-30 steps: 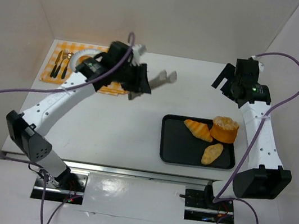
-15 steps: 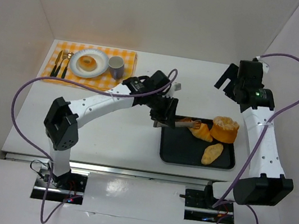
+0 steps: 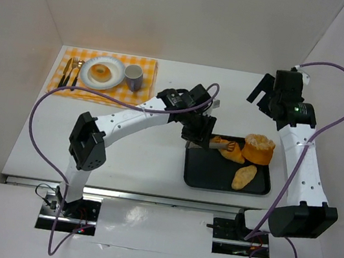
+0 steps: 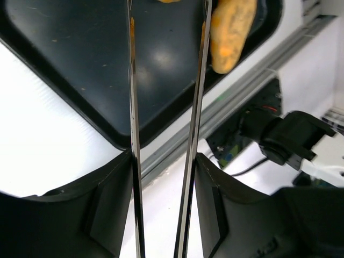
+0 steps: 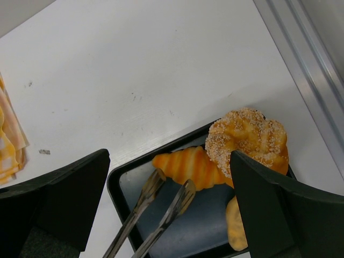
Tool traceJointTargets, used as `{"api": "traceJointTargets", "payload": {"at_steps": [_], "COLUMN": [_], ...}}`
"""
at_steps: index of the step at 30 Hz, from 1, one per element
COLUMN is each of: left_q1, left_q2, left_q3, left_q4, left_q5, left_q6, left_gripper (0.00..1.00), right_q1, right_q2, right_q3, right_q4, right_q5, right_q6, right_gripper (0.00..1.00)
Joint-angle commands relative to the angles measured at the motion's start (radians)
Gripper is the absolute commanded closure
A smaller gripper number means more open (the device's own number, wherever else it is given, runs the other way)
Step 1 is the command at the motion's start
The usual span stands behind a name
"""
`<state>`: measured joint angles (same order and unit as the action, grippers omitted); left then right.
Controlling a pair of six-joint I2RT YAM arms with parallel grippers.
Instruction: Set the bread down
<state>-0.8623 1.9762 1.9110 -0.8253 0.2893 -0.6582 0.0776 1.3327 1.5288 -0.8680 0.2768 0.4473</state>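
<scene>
The left gripper is clamped on the handle end of a pair of metal tongs. The tongs' two blades stand apart, with nothing between them. Their tips lie over the far left corner of the black tray, just beside the left end of the croissant; whether they touch it cannot be told. The tray sits toward the right side of the worktop. It also holds a sesame ring loaf in its far right corner, against the croissant, and a long roll near its front edge.

The right gripper hangs above the worktop's far right part, jaws wide and empty.

At the far left corner, a white plate on a checked placemat carries a ring-shaped bun.

The step in hand looks like the reach for the croissant. The next move would call for sliding the tips on so that the blades straddle its body. The gripper would then squeeze gently enough not to crush it, lift it clear of the tray rim, and carry it, probably toward the plate.
</scene>
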Motion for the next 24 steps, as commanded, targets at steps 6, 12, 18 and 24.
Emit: {"api": "traceJointTargets", "payload": {"at_steps": [6, 12, 18, 24], "left_q1": [-0.058, -0.076, -0.086, -0.086], "left_q2": [0.088, 0.162, 0.171, 0.138], "left_q3": [0.131, 0.207, 0.238, 0.267], "left_q4": [-0.086, -0.118, -0.138, -0.184], "left_q5": [-0.118, -0.150, -0.170, -0.160], "left_q6": [0.028, 0.055, 0.066, 0.087], "left_gripper": [0.41, 0.50, 0.79, 1.00], "right_q1": [-0.002, -0.002, -0.002, -0.002], "right_q2": [-0.030, -0.030, -0.021, -0.012], "right_q3": [-0.007, -0.007, 0.002, 0.002], "right_q4": [0.003, 0.003, 0.003, 0.012], "right_q5": [0.001, 0.001, 0.001, -0.008], "right_q6": [-0.007, -0.007, -0.007, -0.007], "right_gripper": [0.00, 0.00, 0.00, 0.00]}}
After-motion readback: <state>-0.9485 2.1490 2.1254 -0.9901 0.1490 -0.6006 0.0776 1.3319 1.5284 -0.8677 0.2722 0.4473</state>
